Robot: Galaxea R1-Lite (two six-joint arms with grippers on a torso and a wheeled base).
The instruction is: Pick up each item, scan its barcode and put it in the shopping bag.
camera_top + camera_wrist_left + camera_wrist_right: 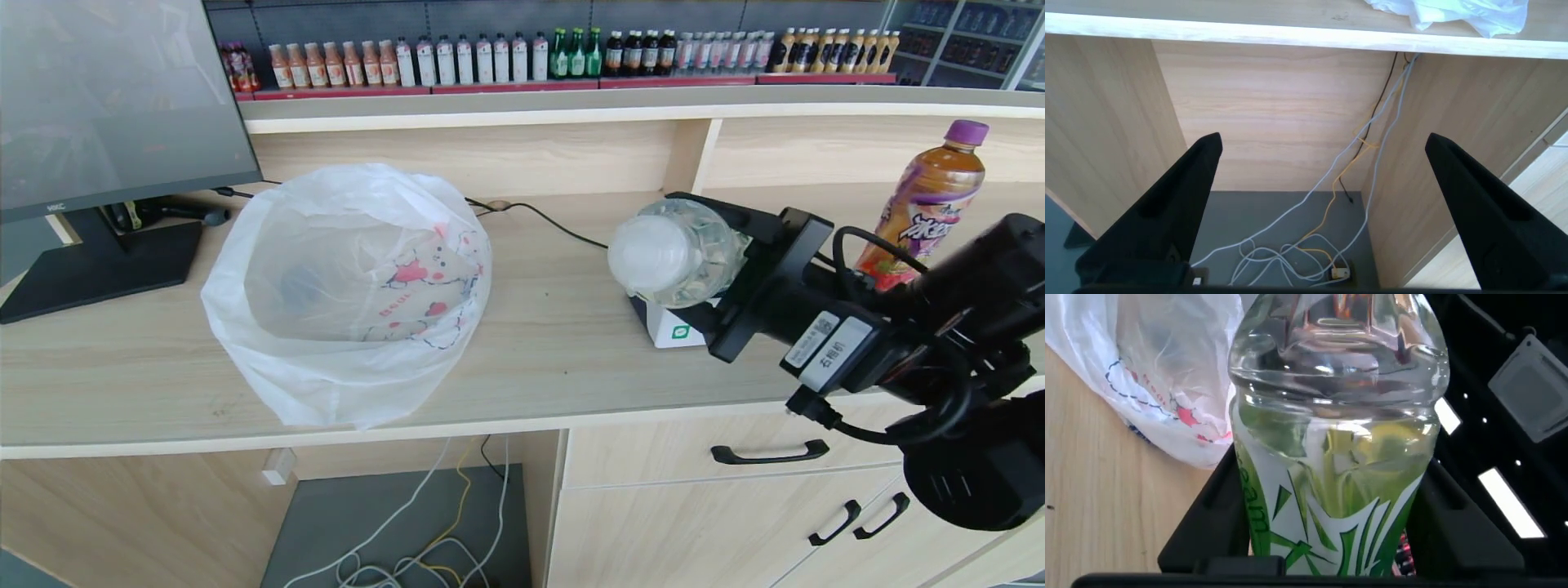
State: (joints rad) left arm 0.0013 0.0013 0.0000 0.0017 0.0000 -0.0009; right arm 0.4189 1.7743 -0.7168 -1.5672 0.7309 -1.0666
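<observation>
You're clamping the clear bottle (665, 249) in the right gripper (712, 263), tipping it just over the white scanner box (671, 333), likely for its barcode, with the shopping bag (351, 294) gaping nearby and the left gripper (1323, 143) hanging wide open in front of the counter (555, 351).

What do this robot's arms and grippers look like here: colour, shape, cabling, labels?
The right arm is matte black with rounded joint housings. Black cables loop along it, and two white labels sit near the wrist. The right gripper has broad, flat black fingers. The left gripper has two black wedge-shaped fingers that taper to points.
</observation>
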